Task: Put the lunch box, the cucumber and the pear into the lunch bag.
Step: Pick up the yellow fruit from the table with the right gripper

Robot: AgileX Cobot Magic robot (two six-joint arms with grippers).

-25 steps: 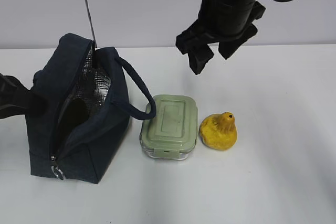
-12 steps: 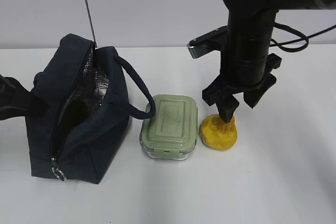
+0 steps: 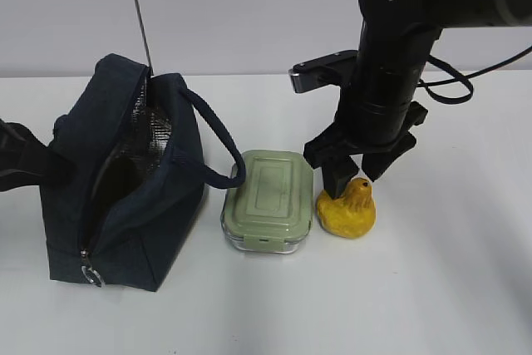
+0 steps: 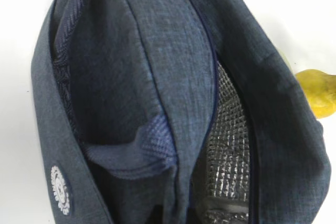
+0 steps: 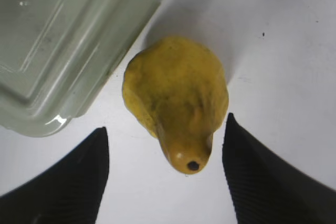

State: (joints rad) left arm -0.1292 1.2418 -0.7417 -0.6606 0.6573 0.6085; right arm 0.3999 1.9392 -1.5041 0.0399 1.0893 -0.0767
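Straddling pear (image 5: 176, 100) w/ right pincer (image 3: 356, 180), jaws wide apart, one finger either side, nothing gripped yet; no contact visible in wrist view, gaps both sides. Pear sitting squat on bench (image 3: 449, 272), stub top up, directly between fingers.

Risks, nearest first:
- Lumpy tapered shape: closing high near stub could squeeze fruit downward and out, rolling off across bench. Lower bite on fat body probably safer.
- Lunch box (image 3: 268, 199) just beside pear, on pincer's bag-ward side, w/ slim gap between. Finger on that side could catch lid edge or shove box while coming down or closing.
- Off-centre closing likely to tip pear toward box instead of lifting clean.

Farther over, beyond box: lunch bag (image 3: 125, 180), zip open, silver lining showing, loop handle (image 3: 218, 145) drooping toward box. Handle could snag pincer or pear during carry-over. Mouth looks narrow-ish, fabric soft; could sag shut if let go. Left pincer closed, apparently pinching bag's far side; exact hold can't be told, fingers hidden. Cucumber not clearly visible anywhere; possibly already inside, can't confirm.

Bench: plain white, smooth, so little grip for a round fruit. Room: bare pale wall behind, thin dark rod (image 3: 138, 10) rising past bag.
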